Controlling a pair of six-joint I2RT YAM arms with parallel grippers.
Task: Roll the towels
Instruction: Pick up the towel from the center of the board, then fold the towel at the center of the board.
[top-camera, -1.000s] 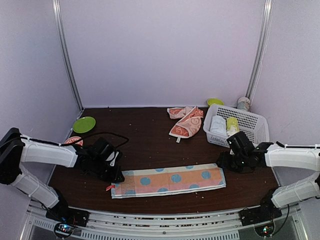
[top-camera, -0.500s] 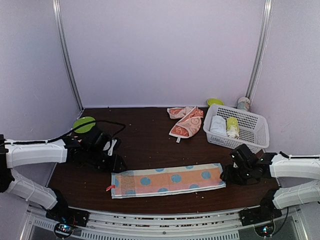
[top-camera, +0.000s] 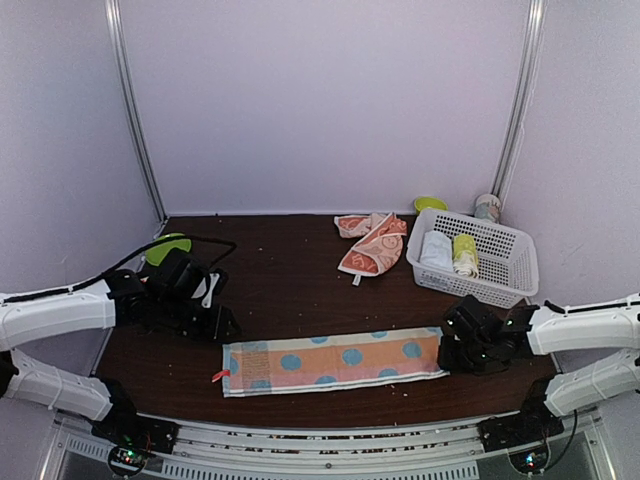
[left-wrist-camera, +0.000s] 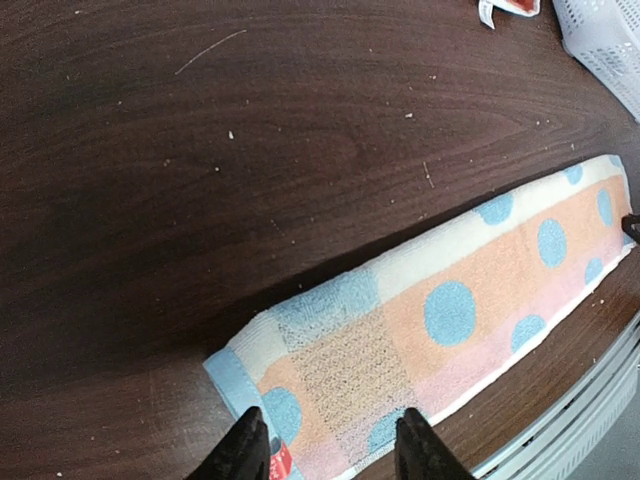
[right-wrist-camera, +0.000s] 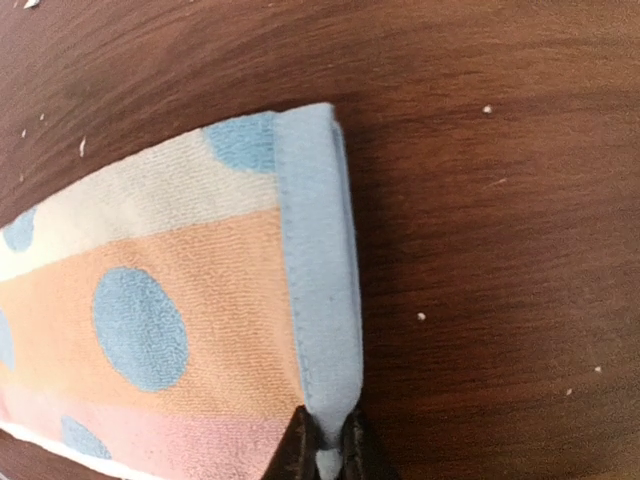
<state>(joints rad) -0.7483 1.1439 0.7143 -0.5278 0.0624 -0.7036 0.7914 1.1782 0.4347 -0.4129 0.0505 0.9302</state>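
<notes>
Top external view: the dotted towel (top-camera: 337, 361), light blue, orange and cream with blue dots, lies flat as a long folded strip across the near part of the dark wooden tabletop (top-camera: 290, 285). The orange towel (top-camera: 372, 240) with cream patterns sits crumpled near the back edge, just left of a white plastic basket (top-camera: 512, 247). In the basket a white roll (top-camera: 436, 250) and a yellow-green roll (top-camera: 465, 253) stand side by side. A green plate (top-camera: 165, 247) rests at the far left, partly behind the left arm.

The left hand (top-camera: 222, 328) is raised, just beyond the strip's left end. In the left wrist view its 2 fingers (left-wrist-camera: 245, 450) are spread apart with nothing between them, above that end of the dotted towel (left-wrist-camera: 440, 320). A small red tag (left-wrist-camera: 281, 463) pokes out from the towel's left edge; any writing on it is too small to read.

The right hand (top-camera: 447, 352) is at the strip's right end. In the right wrist view the right hand (right-wrist-camera: 325, 450) has its fingertips pressed close, pinching the light blue hem at the near corner of the dotted towel (right-wrist-camera: 180, 300), which lies flat on the wood.
</notes>
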